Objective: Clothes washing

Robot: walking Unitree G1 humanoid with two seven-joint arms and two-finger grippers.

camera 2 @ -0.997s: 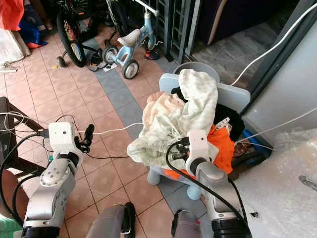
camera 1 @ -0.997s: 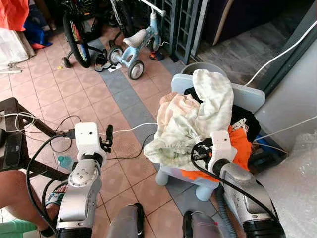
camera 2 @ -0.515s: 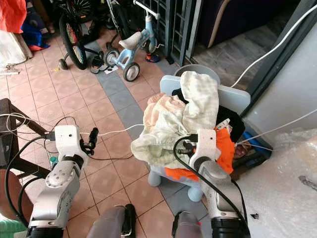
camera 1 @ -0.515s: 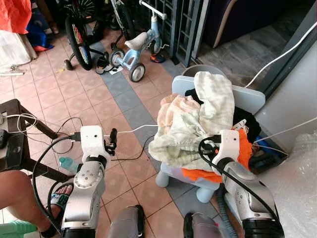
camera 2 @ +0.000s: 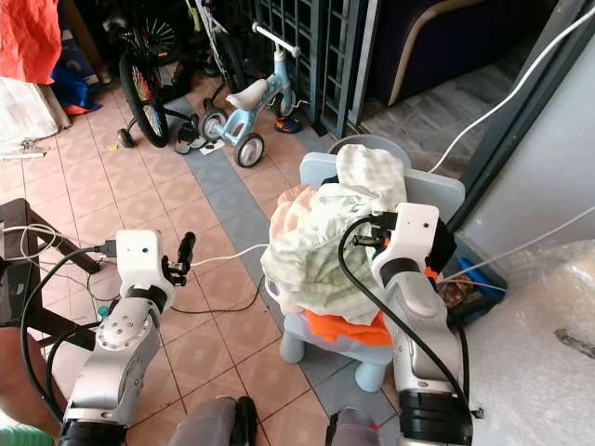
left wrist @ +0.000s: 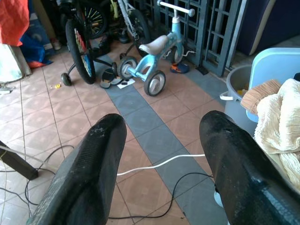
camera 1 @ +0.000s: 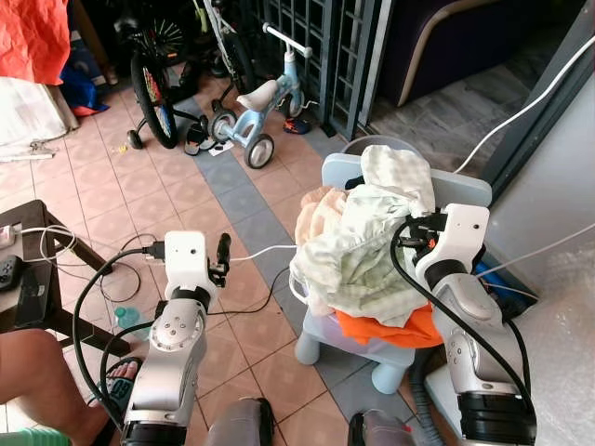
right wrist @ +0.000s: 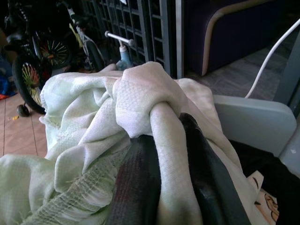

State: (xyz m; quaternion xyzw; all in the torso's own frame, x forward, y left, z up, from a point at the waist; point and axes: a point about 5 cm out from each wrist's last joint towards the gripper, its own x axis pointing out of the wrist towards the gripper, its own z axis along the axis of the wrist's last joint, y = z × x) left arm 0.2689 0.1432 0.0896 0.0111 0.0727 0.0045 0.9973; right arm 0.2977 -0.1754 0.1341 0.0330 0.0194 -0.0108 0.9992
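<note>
The right gripper (right wrist: 161,187) had risen, pinching the pale cloth (camera 1: 358,265) off the chair (camera 1: 349,327). The left gripper (left wrist: 164,164) hovered open, empty. Unloading had begun.

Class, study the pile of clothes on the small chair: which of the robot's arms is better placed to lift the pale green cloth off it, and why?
Right. The right gripper is shut on a fold of the pale green cloth atop the chair. The left gripper hangs open over the floor tiles, apart from the pile.

The right gripper (right wrist: 171,187) pinches a fold of pale green cloth (right wrist: 93,117) between its two black fingers (right wrist: 206,173), a bicycle (right wrist: 35,61) and dark metal grille (right wrist: 131,28) beyond.
</note>
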